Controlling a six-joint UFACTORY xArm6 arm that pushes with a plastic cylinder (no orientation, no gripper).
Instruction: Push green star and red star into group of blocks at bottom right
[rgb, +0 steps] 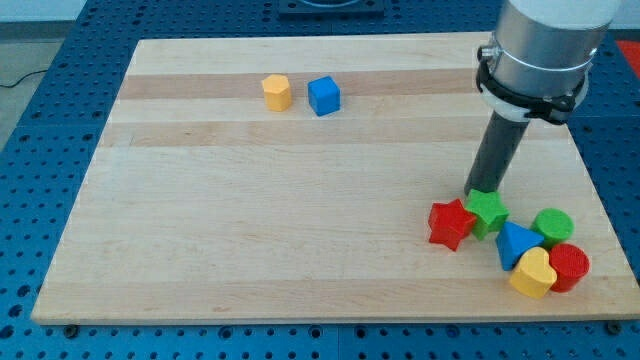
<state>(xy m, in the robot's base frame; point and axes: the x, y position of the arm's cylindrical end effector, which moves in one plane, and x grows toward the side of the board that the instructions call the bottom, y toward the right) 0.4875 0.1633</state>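
The green star and the red star lie side by side, touching, at the view's bottom right of the wooden board. My tip rests just above the green star, at its upper left edge. To their right sits a group: a blue triangle, a green cylinder, a red cylinder and a yellow heart. The green star touches the blue triangle.
A yellow hexagonal block and a blue cube stand close together near the view's top, left of centre. The board's right edge and bottom edge run close to the group.
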